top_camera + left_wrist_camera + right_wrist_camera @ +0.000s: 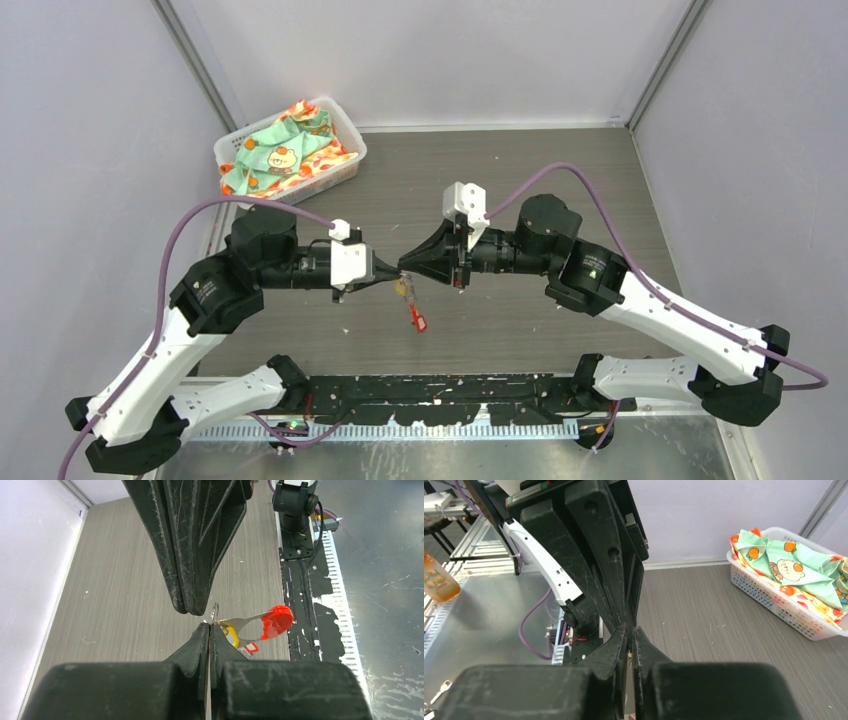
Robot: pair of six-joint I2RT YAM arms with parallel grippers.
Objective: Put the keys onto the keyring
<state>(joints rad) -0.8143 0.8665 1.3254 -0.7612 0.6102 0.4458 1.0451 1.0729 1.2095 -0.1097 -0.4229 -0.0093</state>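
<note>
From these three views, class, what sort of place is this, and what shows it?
Probably a robotics lab test cell: two black-and-white robot arms mounted at a grey wood-grain table, plain pale walls enclosing it, and a white plastic basket of printed cloth.

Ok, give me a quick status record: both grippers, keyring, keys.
left gripper: shut on the keyring's silvery end
right gripper: tip to tip with the left; fingers near together, grip unclear
keyring: loop sticks out sideways from the tips, red crescent at the far end
yellow key: against the loop by the tips; threaded or not, unclear
red key: beside the yellow one, mostly hidden
</note>
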